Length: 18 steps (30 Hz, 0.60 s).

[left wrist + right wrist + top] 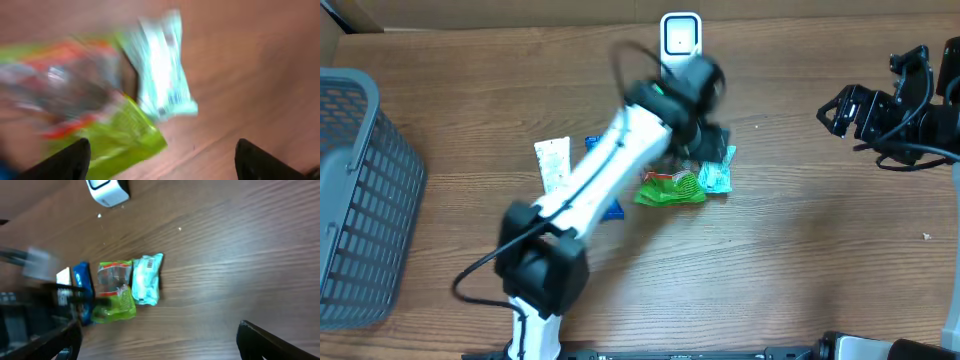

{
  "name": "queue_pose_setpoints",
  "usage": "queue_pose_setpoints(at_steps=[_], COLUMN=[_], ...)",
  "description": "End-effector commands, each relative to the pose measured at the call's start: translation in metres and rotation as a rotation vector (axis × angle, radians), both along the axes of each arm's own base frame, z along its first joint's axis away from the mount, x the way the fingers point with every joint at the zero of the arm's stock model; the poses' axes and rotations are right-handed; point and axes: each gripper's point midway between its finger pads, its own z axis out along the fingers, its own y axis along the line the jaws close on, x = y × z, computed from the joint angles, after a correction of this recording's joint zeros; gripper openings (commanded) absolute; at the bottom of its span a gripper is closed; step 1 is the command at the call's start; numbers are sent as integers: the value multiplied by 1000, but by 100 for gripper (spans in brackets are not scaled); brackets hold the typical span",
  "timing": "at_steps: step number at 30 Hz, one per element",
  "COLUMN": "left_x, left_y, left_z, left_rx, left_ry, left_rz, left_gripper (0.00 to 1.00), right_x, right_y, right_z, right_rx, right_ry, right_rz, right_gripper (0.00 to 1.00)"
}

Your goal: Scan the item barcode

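Left gripper [162, 144] stands wide. Its two dark fingers [67, 161] sit at the bottom corners of its wrist view, with nothing gripped between them. (That view is smeared by motion, so no print on the packets can be read.)

Clock directions here are taken from overhead, with 12 o'clock at the far edge of the table [800, 270]. The left gripper hovers near the table's middle, and its white arm reaches in from 7 o'clock. Just at its 5 o'clock a teal packet [717, 178] lies flat on the wood. Touching that packet's 9 o'clock side is a green packet [670, 188] with red print. Neither packet is held.

A white scanner [680, 35] stands at 12 o'clock of the gripper, near the far edge. A blue packet [612, 208] shows at 9 o'clock of the green one, partly under the arm. A white packet [552, 165] lies beyond it, toward 10 o'clock. A grey basket [360, 200] fills the left edge.

Right gripper [837, 110] is well apart from the packets, at 3 o'clock. Its wrist view shows its fingers [270, 341] spread wide and empty over bare wood, to the right of the scanner and the row of packets.
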Motion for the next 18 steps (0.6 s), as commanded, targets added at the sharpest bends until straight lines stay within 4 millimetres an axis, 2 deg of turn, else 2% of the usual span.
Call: queue_pose_setpoints(at_steps=[1, 3, 6, 9, 11, 12, 15, 16, 18], left_x=[37, 36, 32, 29, 29, 31, 40, 45, 52], left_y=[65, 94, 111, 115, 119, 127, 150, 161, 179], left_z=[104, 144, 163, 155, 149, 146, 148, 149, 149], left_rx=[59, 62, 58, 76, 106, 157, 221, 220, 223], left_ry=[-200, -238, -250, -221, -213, -227, -258, -261, -260], left_rz=[155, 212, 245, 248, 254, 260, 311, 341, 391], left_gripper=[83, 83, 85, 89, 99, 100, 100, 100, 100], right_x=[1, 3, 5, 6, 3, -1, -5, -5, -5], right_y=[21, 33, 47, 67, 78, 87, 101, 107, 114], right_z=[-13, -24, -47, -81, -100, -115, -144, -159, -174], right_rx=[84, 107, 135, 193, 221, 241, 278, 294, 313], right_ry=[8, 15, 50, 113, 153, 181, 222, 233, 246], right_rz=[64, 96, 93, 45, 18, 0, -60, -101, -137], right_gripper=[99, 99, 96, 95, 94, 93, 91, 88, 81])
